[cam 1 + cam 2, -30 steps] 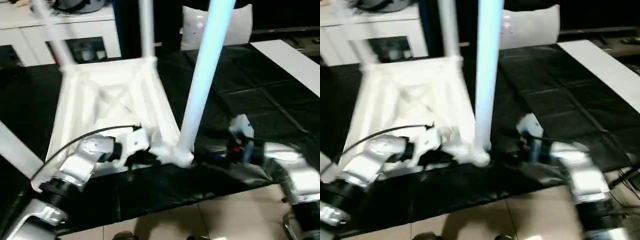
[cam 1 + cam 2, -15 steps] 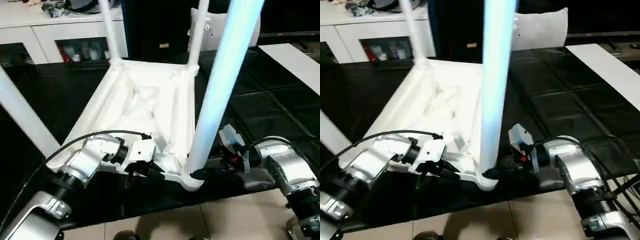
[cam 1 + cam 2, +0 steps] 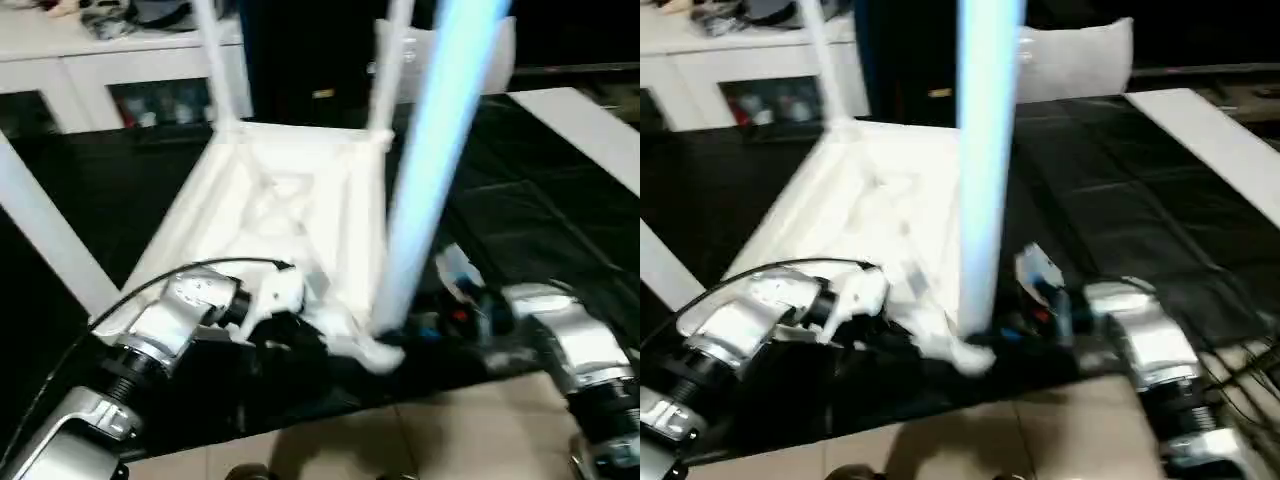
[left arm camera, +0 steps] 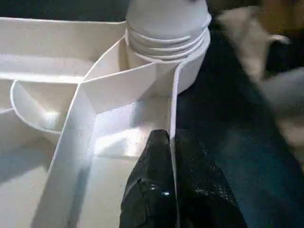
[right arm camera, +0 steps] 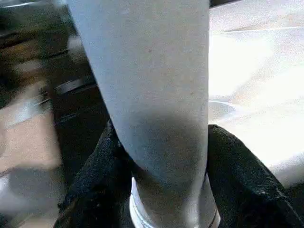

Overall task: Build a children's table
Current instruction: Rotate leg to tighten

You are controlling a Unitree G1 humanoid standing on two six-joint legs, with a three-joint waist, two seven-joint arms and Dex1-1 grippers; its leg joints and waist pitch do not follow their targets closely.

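1. The tabletop (image 3: 290,215) lay upside down on the black-covered desk (image 3: 520,200), ribbed underside up. Landmark for all positions: the corner socket (image 4: 166,52) nearest the robot.
2. A leg (image 3: 425,180) stood upright in that socket, its ribbed base seated in the collar, as the left wrist view showed. Two further legs (image 3: 212,60) rose from the far corners of the tabletop, and another leg (image 3: 45,235) slanted up at the near-left corner.
3. Left pincer (image 4: 172,156): fingers together, clamped on the thin rim wall of the tabletop just beside the socket, one finger on each face of the wall.
4. Right pincer (image 5: 161,156): fingers (image 5: 95,175) set on either side of the leg's lower end, just above the socket, pressed against the tube. Judged a grip on the leg.
5. Step in hand, by judgement: seating or tightening this leg in the socket.
6. To do it well: the left pincer should hold the rim firm so the tabletop does not slide on the desk cover; the right should keep the leg in line with the socket's axis while turning or pressing.
7. Risk: gripping low gives little leverage on a long tube; a tilt could cross the ribs or lift the corner.
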